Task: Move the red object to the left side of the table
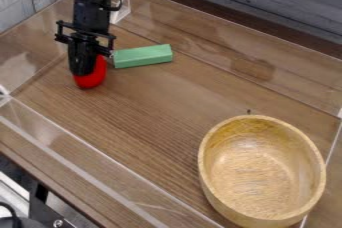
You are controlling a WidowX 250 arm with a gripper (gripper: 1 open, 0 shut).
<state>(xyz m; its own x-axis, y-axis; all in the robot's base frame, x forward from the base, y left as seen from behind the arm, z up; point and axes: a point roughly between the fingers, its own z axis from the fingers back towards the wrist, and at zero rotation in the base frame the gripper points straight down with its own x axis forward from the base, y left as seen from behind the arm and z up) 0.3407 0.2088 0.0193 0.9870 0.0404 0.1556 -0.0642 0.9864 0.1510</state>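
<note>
Clenched around the red object (90, 78), the tool (88, 54) is seen low over the left part of the bench (158, 122) in the view. Just beside them, to the right, a green rectangular block (143, 56) is placed. Well apart, at the lower right, a round light wooden bowl (262, 170) is set. The bench is edged by clear low walls (23, 109), and the near left one is left unobstructed by the block and bowl.
</note>
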